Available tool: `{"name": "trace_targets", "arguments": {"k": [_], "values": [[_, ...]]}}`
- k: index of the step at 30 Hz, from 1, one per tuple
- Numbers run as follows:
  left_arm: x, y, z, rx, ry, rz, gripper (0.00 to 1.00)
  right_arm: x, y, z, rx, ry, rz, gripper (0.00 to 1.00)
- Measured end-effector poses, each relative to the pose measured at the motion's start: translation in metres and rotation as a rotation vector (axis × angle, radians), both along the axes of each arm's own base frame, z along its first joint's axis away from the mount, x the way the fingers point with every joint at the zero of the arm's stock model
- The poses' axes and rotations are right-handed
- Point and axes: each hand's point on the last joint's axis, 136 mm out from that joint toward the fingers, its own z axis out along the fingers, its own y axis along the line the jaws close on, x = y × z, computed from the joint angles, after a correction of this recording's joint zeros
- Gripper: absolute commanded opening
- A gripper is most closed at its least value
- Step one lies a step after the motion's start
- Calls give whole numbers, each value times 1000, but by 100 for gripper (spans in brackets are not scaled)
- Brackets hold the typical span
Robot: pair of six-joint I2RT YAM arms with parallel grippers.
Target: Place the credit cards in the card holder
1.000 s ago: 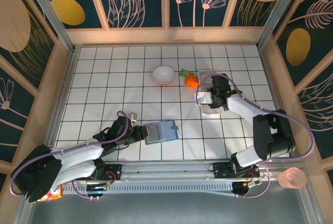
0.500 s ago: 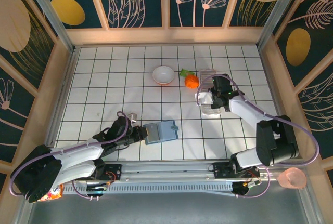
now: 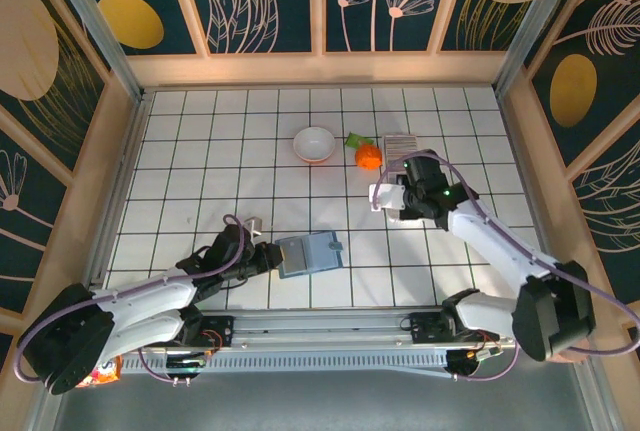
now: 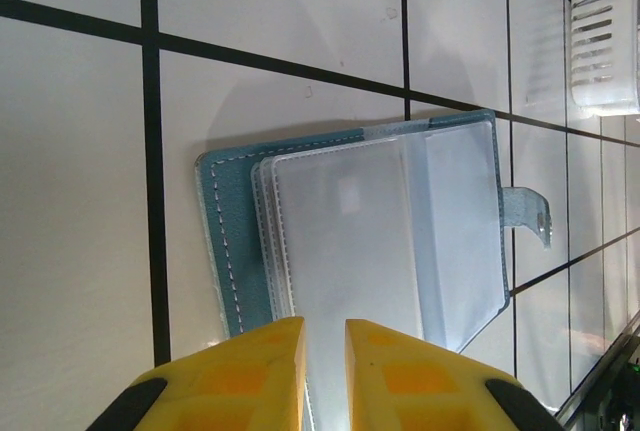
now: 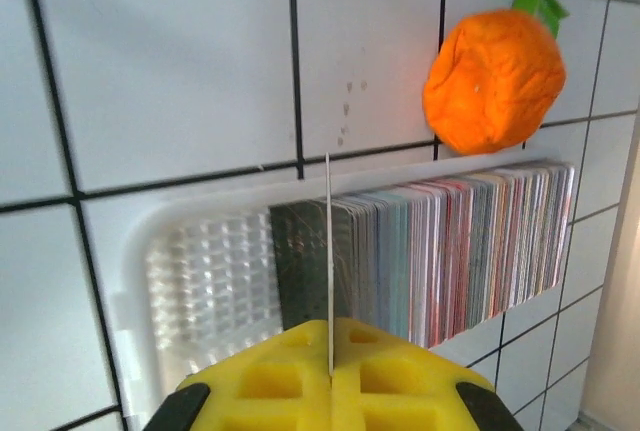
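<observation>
1. The right hand [image 5: 331,376] pinches one card [image 5: 328,251] between closed fingers, seen edge-on and upright.
2. Beneath it, a white tray [image 5: 190,271] holds the credit cards [image 5: 450,251] (packed on edge).
3. An orange toy fruit [image 5: 495,81] sits just beside the tray on the tiled worktop [image 5: 170,61].

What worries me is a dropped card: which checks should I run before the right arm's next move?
1. Grip: right gripper shut on one credit card: ok.
2. Card straight in that grip: ok.
3. Card high enough to clear the tray and its stack: cannot tell.
4. Target: card holder lying open, pocket up: ok.
5. Support: left gripper shut on the card holder's edge: not ok.
</observation>
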Motion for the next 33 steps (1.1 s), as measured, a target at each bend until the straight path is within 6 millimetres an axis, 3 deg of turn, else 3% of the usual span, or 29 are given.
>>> {"name": "trace_targets", "arguments": {"k": [5, 8, 13, 15, 17, 19, 22, 27, 33], "values": [[1, 2, 4, -3, -13, 8, 15, -34, 37, 31, 212, 29, -95, 0], [1, 1, 8, -14, -23, 8, 14, -43, 60, 58, 444, 99, -251, 0], [2, 1, 11, -24, -27, 13, 12, -50, 97, 77, 909, 415, -595, 0], [1, 2, 10, -20, -19, 15, 12, -63, 122, 65, 1043, 608, -673, 0], [1, 3, 8, -14, -16, 18, 12, -82, 144, 39, 1086, 806, -746, 0], [1, 3, 6, -5, -10, 21, 12, -101, 159, 5, 1038, 965, -852, 0], [-1, 5, -1, 13, 9, 21, 13, -114, 175, -27, 969, 1088, -961, 0], [-3, 7, -11, 41, 38, 22, 14, -110, 188, -56, 927, 1160, -1065, 0], [-5, 10, -17, 55, 50, 24, 14, -104, 196, -64, 932, 1174, -1097, 0]]}}
